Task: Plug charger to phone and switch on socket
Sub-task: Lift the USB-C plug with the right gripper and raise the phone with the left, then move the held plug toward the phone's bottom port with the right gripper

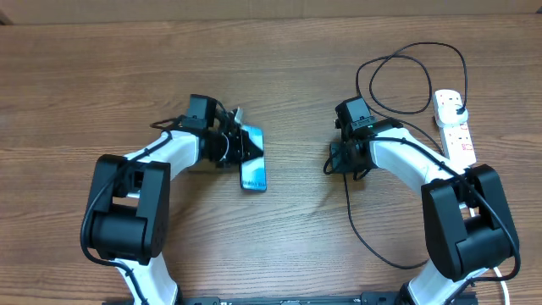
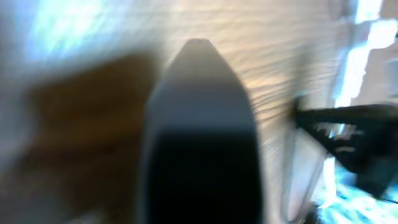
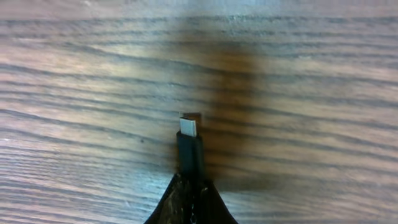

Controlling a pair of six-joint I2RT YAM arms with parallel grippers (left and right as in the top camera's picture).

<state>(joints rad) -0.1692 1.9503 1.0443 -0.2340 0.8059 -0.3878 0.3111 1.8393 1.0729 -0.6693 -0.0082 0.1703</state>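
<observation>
Charger (image 1: 346, 203) and phone (image 1: 252, 169) were well apart, so the step in hand was judged to be bringing the connector across to the phone's port. The right gripper (image 1: 334, 161) was clenched on the black cable just behind its tip. In the right wrist view the small metal connector (image 3: 188, 127) stood out a short way beyond the closed fingers (image 3: 189, 199), close above the wood grain. The charger's far end looped round to a black plug (image 1: 457, 108) seated in the white socket (image 1: 457, 135) at the robot's right.

The phone was screen up, above the middle of the table, with the left gripper (image 1: 237, 146) at its long left side. Whether that gripper was clamped on the phone could not be told, since the left wrist view was a blur of one finger (image 2: 199, 137).

The phone's long axis ran roughly toward and away from the robot, slightly slanted. The connector pointed down toward the table. To do the step well, the right arm would need to turn the tip in line with the long axis, level it with the port and push straight in. The left gripper would need to hold the phone steady. Which short edge held the port was not visible.
</observation>
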